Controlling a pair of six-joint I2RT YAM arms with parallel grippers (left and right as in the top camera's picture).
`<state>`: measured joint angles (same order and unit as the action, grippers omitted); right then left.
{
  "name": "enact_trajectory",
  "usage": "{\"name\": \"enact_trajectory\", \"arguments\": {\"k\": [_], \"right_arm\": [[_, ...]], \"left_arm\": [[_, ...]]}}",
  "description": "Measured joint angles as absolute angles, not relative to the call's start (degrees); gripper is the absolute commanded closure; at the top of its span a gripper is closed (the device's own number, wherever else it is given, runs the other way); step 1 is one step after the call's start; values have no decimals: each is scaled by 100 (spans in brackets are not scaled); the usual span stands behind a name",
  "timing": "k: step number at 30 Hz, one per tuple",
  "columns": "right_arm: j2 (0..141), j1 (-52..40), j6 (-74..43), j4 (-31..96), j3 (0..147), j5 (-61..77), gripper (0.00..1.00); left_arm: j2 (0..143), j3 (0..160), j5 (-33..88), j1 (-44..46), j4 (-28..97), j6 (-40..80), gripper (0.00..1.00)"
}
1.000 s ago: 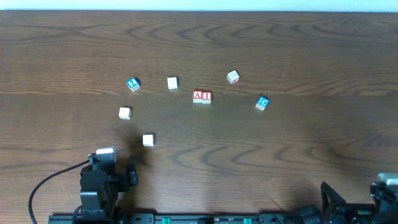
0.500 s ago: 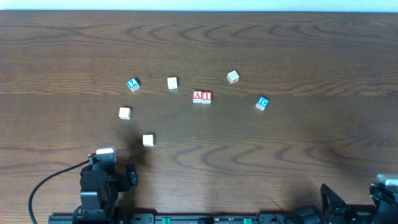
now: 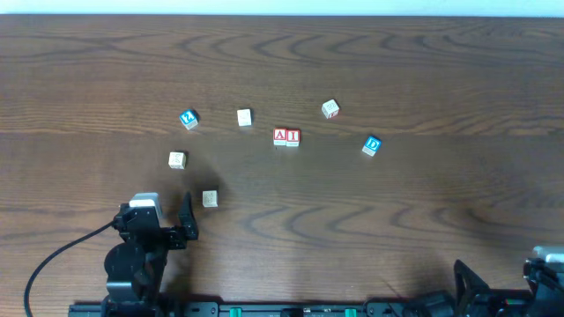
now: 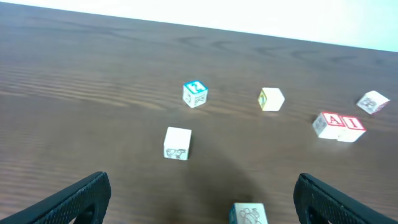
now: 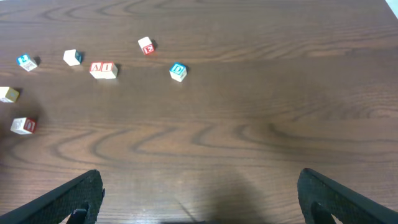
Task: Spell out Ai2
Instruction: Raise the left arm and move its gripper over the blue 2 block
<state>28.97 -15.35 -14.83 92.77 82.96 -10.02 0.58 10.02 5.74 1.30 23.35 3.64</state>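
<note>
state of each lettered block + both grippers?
A cube: A up, touching I cube.
I cube: I up, right of A cube, touching.
2 cube: alone, left of the pair, not yet placed.
D cube: alone, right of the pair.
left gripper: open, empty.
right gripper: open, empty.

A blue D cube [image 3: 372,145] and four pale cubes [image 3: 244,117] lie scattered on the wooden table [image 3: 441,70]

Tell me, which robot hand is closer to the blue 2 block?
Left. The left gripper is near the table's front edge, almost straight in line with the 2 cube. The right gripper is far off at the front right corner.
</note>
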Motion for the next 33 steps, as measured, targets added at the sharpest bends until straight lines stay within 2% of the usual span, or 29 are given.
{"name": "enact_trajectory", "arguments": {"k": [12,23,27,33], "right_arm": [[2897,-1535,-1483,9277,8296,-1002,1],[2897,-1535,-1483,9279,8289,-1004,1],[2897,-1535,-1483,9277,8285,-1004,1],[2897,-1535,-1483,9279,8281,-1002,1]], "left_arm": [[58,1002,716,130,2198,510,5],[139,1002,1000,130,1715,1483,5],[633,1009,1286,130,1251,1592,5],[2047,1413,1452,130,1260,1627,5]]}}
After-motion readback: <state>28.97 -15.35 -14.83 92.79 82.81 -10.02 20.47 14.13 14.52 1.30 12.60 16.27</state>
